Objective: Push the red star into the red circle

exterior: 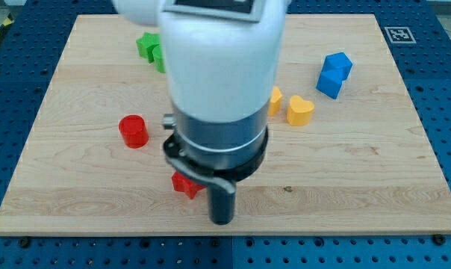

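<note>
So the job's not done yet: red star (185, 184) sits low on the counter (375, 172), apart from the red circle (134, 131) up-left. Rod tip (222, 221) rests just right of the star. No gripper here, so no jaw state to tell.

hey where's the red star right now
The red star sits low on the board, left of centre, half hidden under the arm. My tip is just to its lower right; the red circle lies up and left.
</note>
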Controlling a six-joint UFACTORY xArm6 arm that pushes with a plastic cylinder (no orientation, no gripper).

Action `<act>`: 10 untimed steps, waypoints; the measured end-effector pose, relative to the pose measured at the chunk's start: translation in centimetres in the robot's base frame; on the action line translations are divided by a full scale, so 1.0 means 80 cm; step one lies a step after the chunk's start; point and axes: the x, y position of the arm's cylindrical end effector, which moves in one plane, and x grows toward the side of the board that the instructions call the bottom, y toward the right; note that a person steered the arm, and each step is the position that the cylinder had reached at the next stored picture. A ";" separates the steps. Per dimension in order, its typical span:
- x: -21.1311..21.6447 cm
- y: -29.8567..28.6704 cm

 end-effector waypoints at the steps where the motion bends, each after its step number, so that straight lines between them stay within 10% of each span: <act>1: -0.001 -0.054; 6: -0.034 0.044; 10: -0.068 -0.044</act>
